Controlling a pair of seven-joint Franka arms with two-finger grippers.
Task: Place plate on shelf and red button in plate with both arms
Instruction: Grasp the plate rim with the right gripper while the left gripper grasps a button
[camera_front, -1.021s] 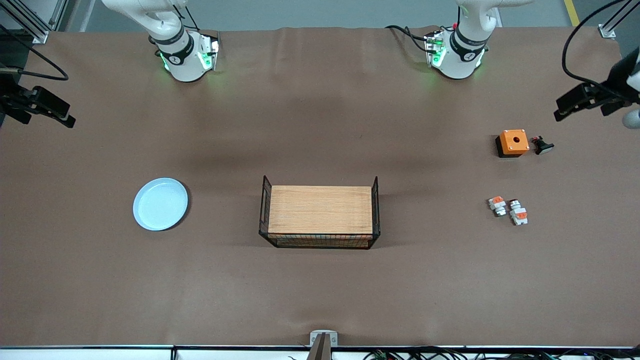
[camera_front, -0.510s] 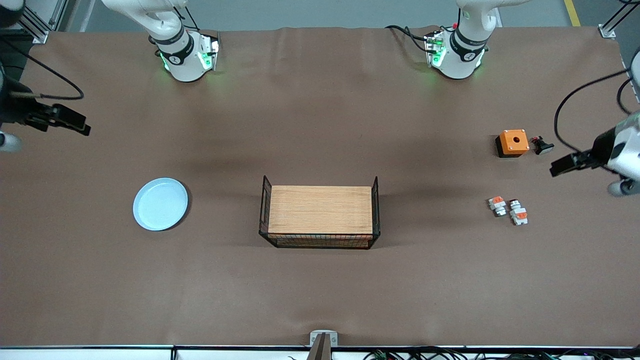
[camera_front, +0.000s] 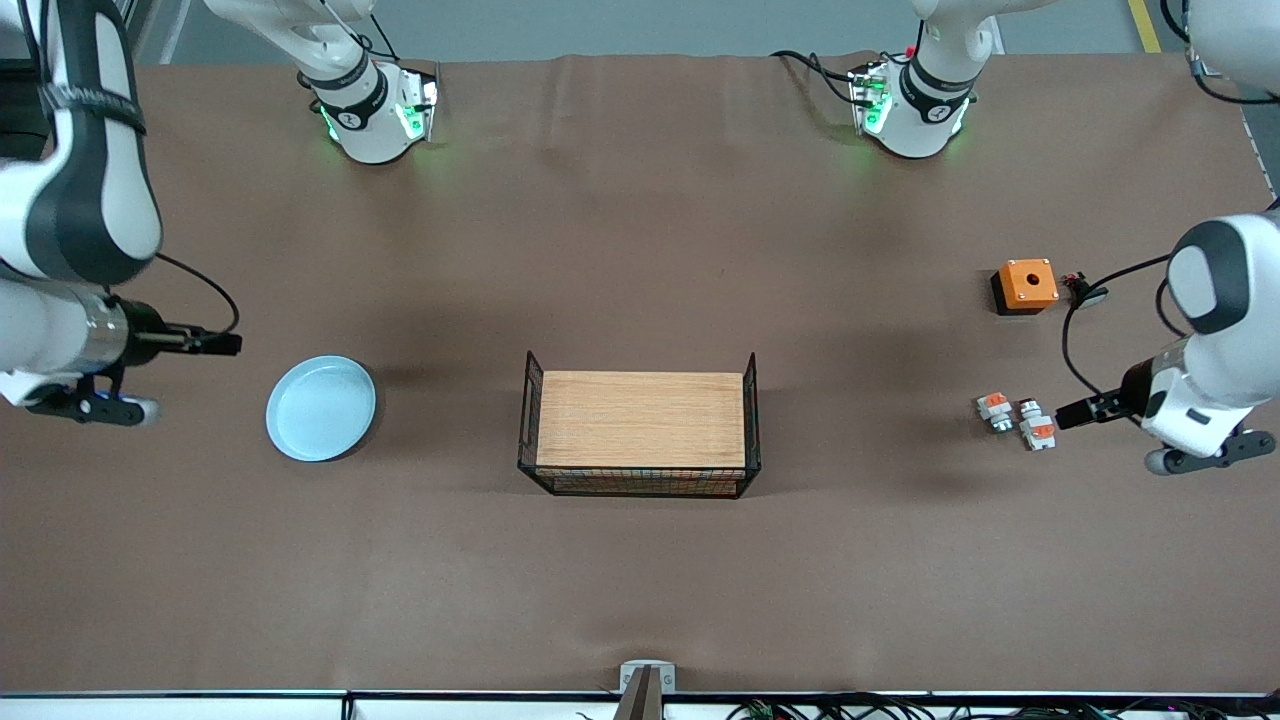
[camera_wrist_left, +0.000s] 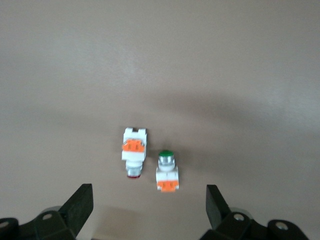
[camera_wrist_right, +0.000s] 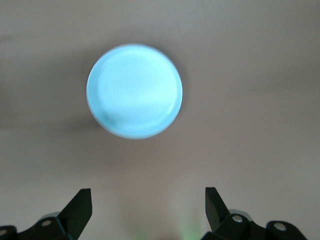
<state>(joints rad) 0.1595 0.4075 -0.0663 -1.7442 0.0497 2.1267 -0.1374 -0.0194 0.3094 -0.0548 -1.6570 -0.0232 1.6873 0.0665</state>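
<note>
The pale blue plate (camera_front: 321, 407) lies toward the right arm's end of the table and is in the right wrist view (camera_wrist_right: 134, 91). My right gripper (camera_front: 230, 343) is open and empty, over the table beside the plate (camera_wrist_right: 148, 212). Two small white buttons with orange clips lie side by side toward the left arm's end. The red button (camera_front: 994, 410) shows a red cap in the left wrist view (camera_wrist_left: 134, 151). The other button (camera_front: 1037, 428) has a green cap (camera_wrist_left: 167, 173). My left gripper (camera_front: 1064, 417) is open and empty, beside the red-capped one.
A wire basket with a wooden top (camera_front: 640, 415) stands mid-table. An orange square box with a hole (camera_front: 1025, 285) and a small black part (camera_front: 1086, 291) lie farther from the front camera than the buttons.
Both arms have swung in from the table's ends and come lower. The right gripper has come beside the plate, the left gripper beside the two buttons. No object has moved.
</note>
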